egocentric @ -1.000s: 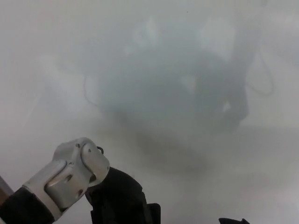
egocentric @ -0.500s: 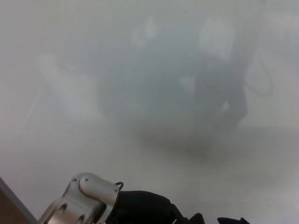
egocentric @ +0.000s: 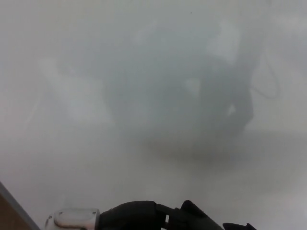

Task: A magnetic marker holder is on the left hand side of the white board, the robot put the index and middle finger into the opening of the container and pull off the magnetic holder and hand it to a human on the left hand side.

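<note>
Lower in the picture now than a second ago, the left hand (egocentric: 158, 218) sits at the bottom edge, its silver wrist (egocentric: 72, 219) barely showing.

Whether its fingers are apart I cannot tell, and the marker holder is nowhere visible (nor is a person). Reaching blind, it could miss the opening. Glossy whiteboard (egocentric: 144, 57) fills the view with hazy room reflections; a dark tip (egocentric: 237, 226) peeks lower right.

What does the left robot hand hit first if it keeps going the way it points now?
The left robot hand lies low along the bottom edge, pointing toward picture right. First in that line looks to be the small dark shape at the bottom edge, possibly the right hand. Depth is unclear; behind is only the whiteboard.
</note>
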